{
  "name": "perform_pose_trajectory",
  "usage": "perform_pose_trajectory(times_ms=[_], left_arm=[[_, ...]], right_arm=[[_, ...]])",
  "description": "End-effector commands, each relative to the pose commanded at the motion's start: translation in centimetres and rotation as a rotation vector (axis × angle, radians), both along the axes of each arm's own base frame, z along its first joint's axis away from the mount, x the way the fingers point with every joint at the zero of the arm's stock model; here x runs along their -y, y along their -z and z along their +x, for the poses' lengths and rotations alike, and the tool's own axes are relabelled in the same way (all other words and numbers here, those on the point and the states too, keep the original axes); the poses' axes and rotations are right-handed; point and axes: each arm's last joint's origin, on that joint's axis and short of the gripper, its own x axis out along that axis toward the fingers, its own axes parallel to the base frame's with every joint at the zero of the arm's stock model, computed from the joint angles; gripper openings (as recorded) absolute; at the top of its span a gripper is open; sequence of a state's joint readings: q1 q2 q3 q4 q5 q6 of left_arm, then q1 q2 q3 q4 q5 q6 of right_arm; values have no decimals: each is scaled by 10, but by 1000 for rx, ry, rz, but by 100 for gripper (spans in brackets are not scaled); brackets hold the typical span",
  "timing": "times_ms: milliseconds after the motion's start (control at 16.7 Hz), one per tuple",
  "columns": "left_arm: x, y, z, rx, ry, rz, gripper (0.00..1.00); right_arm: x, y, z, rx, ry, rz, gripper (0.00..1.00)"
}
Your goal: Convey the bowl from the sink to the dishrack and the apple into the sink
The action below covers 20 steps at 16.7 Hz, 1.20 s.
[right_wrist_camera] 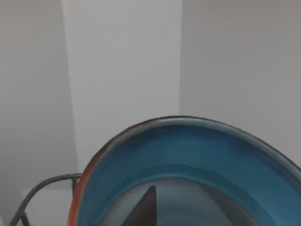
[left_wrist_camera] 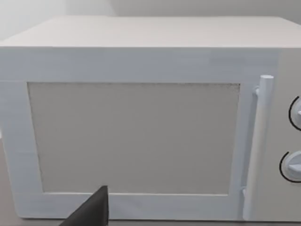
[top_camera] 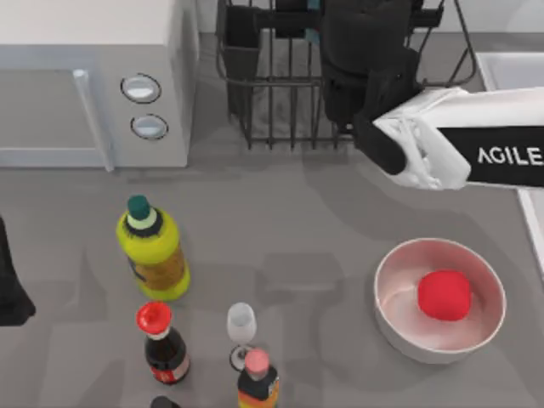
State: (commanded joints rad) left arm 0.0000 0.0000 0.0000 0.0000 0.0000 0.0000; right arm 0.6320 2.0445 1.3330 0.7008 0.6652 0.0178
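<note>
The teal-blue bowl (right_wrist_camera: 188, 155) with its red rim line looms close in the right wrist view, one dark finger (right_wrist_camera: 146, 207) of my right gripper reaching inside it. My right gripper (top_camera: 365, 72) hangs over the right part of the black wire dishrack (top_camera: 272, 93), shut on the bowl and hiding it from above. A rack wire (right_wrist_camera: 42, 186) shows just beside the bowl. The red apple (top_camera: 443, 295) lies in a white bowl (top_camera: 382, 293) at the front right. The sink (top_camera: 510, 64) runs along the right edge. My left arm (top_camera: 8, 289) is parked at the left edge.
A white microwave (top_camera: 85, 76) fills the back left and faces the left wrist camera as microwave (left_wrist_camera: 141, 132). A yellow bottle (top_camera: 153, 251), a red-capped dark bottle (top_camera: 161, 340), a small glass (top_camera: 241, 327) and an orange bottle (top_camera: 257, 378) stand front left.
</note>
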Motion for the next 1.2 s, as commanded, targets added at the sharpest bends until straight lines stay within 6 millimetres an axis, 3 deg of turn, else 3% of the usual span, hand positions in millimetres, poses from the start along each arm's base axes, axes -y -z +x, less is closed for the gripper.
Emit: perform_pose_trajectory(times_ms=[600,720,960,1200], left_arm=[[0,0,0,0,0,0,100],[0,0,0,0,0,0,100],[0,0,0,0,0,0,100],[0,0,0,0,0,0,100]], right_arm=[[-1,0,-1,0,-3,0,100],[8,-3,-3,-9,-14,-2,100],[56,-18,-25,-54,-64,-12,100],[130,-40,-80,-75,-116,-9,100]])
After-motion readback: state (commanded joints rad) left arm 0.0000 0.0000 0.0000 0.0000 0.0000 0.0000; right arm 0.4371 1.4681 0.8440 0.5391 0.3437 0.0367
